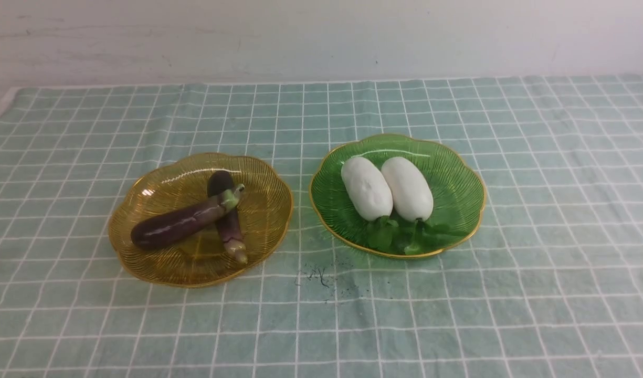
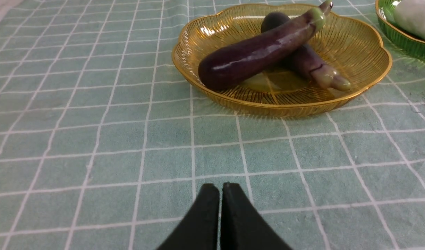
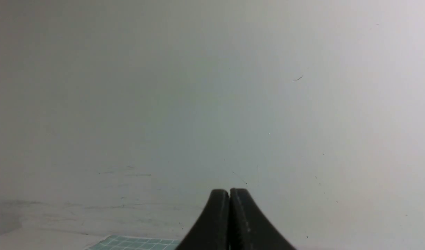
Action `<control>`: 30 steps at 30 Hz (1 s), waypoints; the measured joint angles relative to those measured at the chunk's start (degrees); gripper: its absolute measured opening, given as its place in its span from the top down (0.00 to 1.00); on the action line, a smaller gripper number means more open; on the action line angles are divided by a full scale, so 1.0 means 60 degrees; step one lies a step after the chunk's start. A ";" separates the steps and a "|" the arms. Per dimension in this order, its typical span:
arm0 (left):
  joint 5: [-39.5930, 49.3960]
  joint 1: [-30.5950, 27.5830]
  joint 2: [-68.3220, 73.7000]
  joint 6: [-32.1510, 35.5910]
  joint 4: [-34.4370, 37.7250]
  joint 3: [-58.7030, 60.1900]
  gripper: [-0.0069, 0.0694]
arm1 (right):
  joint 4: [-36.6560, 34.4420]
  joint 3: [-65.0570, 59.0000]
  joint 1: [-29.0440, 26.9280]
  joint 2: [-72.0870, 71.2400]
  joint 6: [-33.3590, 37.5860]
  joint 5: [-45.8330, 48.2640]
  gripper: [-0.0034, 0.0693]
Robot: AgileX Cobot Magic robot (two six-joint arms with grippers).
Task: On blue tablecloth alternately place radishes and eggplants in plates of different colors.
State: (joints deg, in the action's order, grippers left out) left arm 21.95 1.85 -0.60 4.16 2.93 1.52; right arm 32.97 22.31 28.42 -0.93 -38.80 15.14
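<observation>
Nearest, the left gripper point(image 2: 221, 187) hovers over bare blue tablecloth point(image 1: 457, 315) with its jaws pressed together, holding nothing. A small dark smudge point(image 1: 321, 278) marks the cloth just ahead of the plates. Beyond it, the amber plate point(image 1: 143, 257) on the left holds two crossed eggplants point(image 1: 179, 223); the green plate point(image 1: 457, 178) on the right holds two radishes point(image 1: 387, 189) side by side. The right gripper point(image 3: 229, 194), jaws also closed and empty, faces the pale wall point(image 1: 321, 37).
</observation>
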 joint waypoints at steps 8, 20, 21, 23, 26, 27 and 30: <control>0.0000 0.0000 0.0000 0.0000 0.0000 0.0000 0.92 | 0.0000 0.0000 0.0000 0.0000 0.0000 0.0009 0.97; 0.0000 0.0000 0.0000 0.0000 0.0000 0.0000 0.92 | 0.0000 0.0000 0.0000 0.0000 0.0000 0.0010 0.97; 0.0000 0.0000 0.0000 0.0000 0.0000 0.0000 0.92 | 0.0000 0.0000 0.0000 0.0000 0.0015 0.0010 0.97; 0.0000 0.0000 0.0000 0.0000 0.0000 0.0000 0.92 | -0.0293 0.0000 0.0000 0.0000 0.0223 0.0010 0.97; 0.0000 0.0000 0.0000 0.0000 0.0000 0.0000 0.92 | -0.1976 0.0000 0.0000 0.0000 0.2045 0.0062 0.97; 0.0000 0.0000 0.0000 0.0000 0.0000 0.0000 0.92 | -0.2803 0.0000 0.0000 0.0000 0.2846 0.0074 0.97; 0.0000 0.0000 0.0000 0.0000 0.0000 0.0000 0.92 | -0.4315 0.0000 0.0000 0.0000 0.4706 0.0096 0.97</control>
State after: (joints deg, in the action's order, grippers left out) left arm 21.95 1.85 -0.60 4.16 2.93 1.52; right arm 7.09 22.31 28.42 -0.93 -10.56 15.71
